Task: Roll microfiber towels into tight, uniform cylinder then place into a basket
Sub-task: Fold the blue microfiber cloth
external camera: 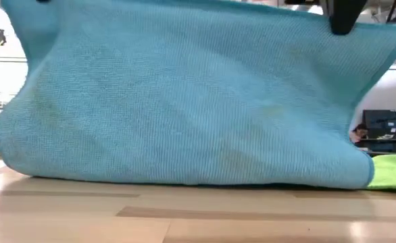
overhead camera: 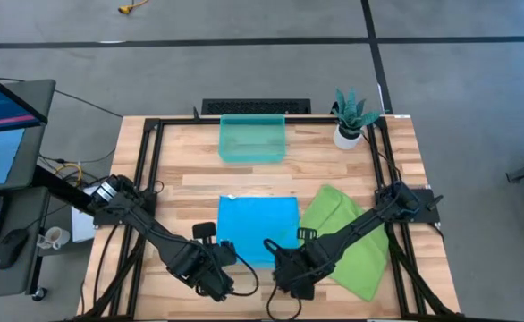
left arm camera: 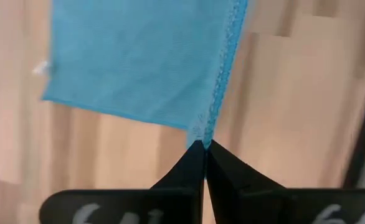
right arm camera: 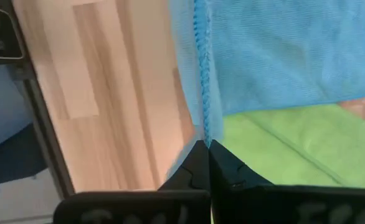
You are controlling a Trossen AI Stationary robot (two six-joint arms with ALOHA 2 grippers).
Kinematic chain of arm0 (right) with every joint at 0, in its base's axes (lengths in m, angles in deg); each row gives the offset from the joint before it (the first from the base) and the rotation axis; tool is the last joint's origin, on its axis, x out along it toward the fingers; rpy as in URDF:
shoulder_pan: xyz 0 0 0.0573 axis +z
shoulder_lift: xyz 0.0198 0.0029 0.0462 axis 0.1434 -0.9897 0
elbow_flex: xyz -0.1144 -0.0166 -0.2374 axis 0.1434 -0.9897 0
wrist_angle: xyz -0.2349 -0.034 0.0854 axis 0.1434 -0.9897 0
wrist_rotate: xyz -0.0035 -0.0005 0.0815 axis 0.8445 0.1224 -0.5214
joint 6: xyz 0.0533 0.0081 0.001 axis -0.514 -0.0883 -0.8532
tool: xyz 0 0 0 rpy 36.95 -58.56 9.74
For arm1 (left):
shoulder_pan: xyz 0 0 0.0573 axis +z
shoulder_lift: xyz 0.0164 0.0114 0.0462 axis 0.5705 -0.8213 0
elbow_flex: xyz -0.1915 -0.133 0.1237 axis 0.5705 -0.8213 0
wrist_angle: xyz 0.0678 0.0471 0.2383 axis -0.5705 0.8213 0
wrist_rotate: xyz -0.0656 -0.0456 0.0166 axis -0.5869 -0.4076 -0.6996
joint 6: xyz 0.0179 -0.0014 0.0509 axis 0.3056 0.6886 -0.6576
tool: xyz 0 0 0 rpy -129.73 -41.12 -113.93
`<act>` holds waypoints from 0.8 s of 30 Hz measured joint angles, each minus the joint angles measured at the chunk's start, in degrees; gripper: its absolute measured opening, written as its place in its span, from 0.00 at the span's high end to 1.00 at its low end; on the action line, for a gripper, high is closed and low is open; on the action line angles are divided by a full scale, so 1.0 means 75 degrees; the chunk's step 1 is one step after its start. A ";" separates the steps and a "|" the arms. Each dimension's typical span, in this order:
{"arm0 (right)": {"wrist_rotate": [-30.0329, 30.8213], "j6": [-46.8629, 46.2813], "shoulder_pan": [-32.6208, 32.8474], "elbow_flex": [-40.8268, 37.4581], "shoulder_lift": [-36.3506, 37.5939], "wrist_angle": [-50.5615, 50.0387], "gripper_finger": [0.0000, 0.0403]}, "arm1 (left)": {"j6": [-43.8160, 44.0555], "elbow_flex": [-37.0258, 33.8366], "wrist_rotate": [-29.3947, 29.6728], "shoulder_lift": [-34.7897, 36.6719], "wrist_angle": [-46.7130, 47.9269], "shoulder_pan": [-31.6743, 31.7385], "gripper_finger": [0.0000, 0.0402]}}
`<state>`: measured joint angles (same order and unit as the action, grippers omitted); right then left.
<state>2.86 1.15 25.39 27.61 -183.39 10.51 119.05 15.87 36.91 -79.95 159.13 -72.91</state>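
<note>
So that rolling could begin, the sky-blue towel's (overhead camera: 257,224) near-edge corners were gripped and raised off the surface (overhead camera: 190,170) by the clenched left gripper (left arm camera: 204,144) and right gripper (right arm camera: 206,144).

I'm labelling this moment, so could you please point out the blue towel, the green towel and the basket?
blue towel (overhead camera: 258,224): high view, middle of the flat cloth.
green towel (overhead camera: 351,241): high view, centre of its uncovered part.
basket (overhead camera: 253,157): high view, near wall.
</note>
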 joint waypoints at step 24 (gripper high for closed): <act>0.2150 0.0814 -0.1166 -0.1506 0.0001 0.0271 0.99 | -0.0194 -0.2484 0.1861 0.0000 -0.0785 0.0919 1.00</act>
<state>18.99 7.26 16.64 16.31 -183.38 12.54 117.59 -2.76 50.87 -79.94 153.24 -66.02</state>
